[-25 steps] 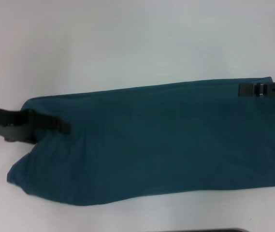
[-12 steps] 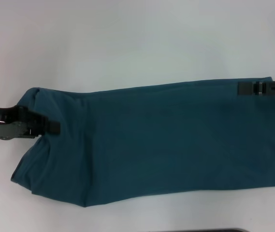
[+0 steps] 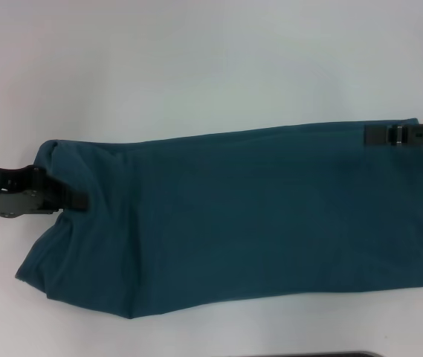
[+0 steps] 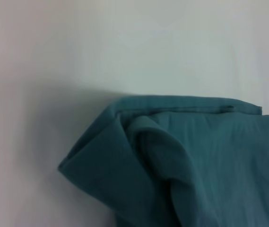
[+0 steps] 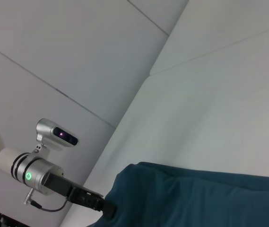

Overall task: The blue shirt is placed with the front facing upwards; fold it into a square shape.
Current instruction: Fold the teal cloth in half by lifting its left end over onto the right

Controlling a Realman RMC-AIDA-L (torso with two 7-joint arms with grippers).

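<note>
- Looking down from the head view, the blue shirt point(image 3: 248, 216) lay as a long band across the white table point(image 3: 196, 67), already folded lengthwise, plain side up, no print showing.
- Left gripper point(image 3: 77, 199) sat at the shirt's left end, fingers lying on or in the cloth; likely there to take that end for the next fold toward the middle. Its jaws were nearly shut and still closing.
- Cloth around that gripper was bunched and humped, and the left end edge slanted, which fits an end being gathered, not lying flat.
- Right gripper point(image 3: 378, 134) was at the far upper corner of the right end, over the shirt's edge; held above the cloth, not pinning or holding that corner. Jaw state there could not be told.
- Left wrist view: only the shirt's end point(image 4: 181, 156) showed, layers stacked with a rolled fold bulging up, a hem edge running along the far side. No fingers in view.
- Right wrist view: the shirt point(image 5: 205, 198) stretched away, with the left gripper point(image 5: 107, 208) farther off touching its far end, plus the left arm's silver wrist point(image 5: 30, 172) with a green light behind it.
- Judgement: the square was not yet made; the end folds remained.
</note>
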